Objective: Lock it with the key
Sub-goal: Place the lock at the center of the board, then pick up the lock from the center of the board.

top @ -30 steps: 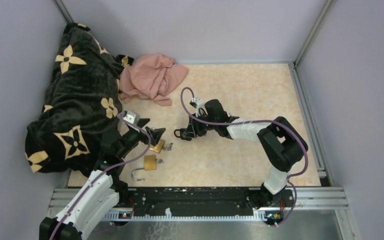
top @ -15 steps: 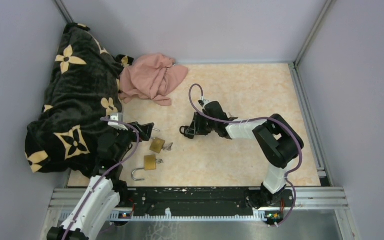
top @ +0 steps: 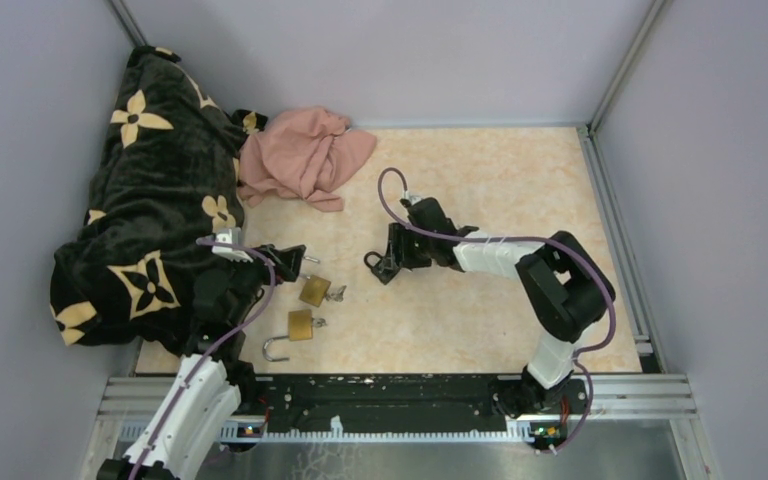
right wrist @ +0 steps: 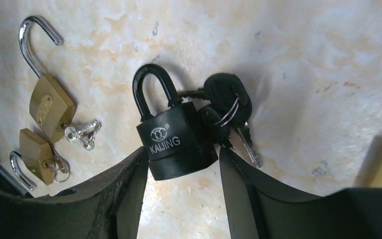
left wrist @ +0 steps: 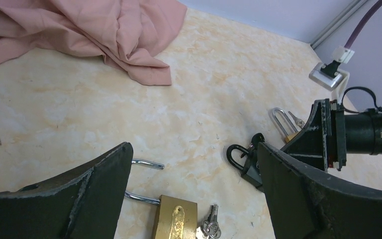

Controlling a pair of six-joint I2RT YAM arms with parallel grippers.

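Observation:
A black "KAIJING" padlock (right wrist: pixel 179 142) lies flat with its shackle closed; black-headed keys (right wrist: pixel 226 99) sit at its right side. My right gripper (right wrist: pixel 182 152) is open and straddles the padlock's bottom end. In the top view the right gripper (top: pixel 390 262) sits just right of the black padlock (top: pixel 372 263). My left gripper (left wrist: pixel 194 149) is open and empty, well above the floor. A brass padlock (left wrist: pixel 174 221) with an open shackle and its keys (left wrist: pixel 209 229) lie just below it. In the top view the left gripper (top: pixel 292 258) is up-left of that brass padlock (top: pixel 313 290).
A second brass padlock (top: pixel 300 325) with an open shackle lies nearer the front edge. Another brass padlock (left wrist: pixel 284 127) lies behind the right gripper. A pink cloth (top: pixel 305 155) and a black flowered blanket (top: pixel 150 190) fill the back left. Grey walls enclose the table.
My left gripper has pulled back to the left, off the brass padlock. My right gripper and the black padlock have shifted slightly right.

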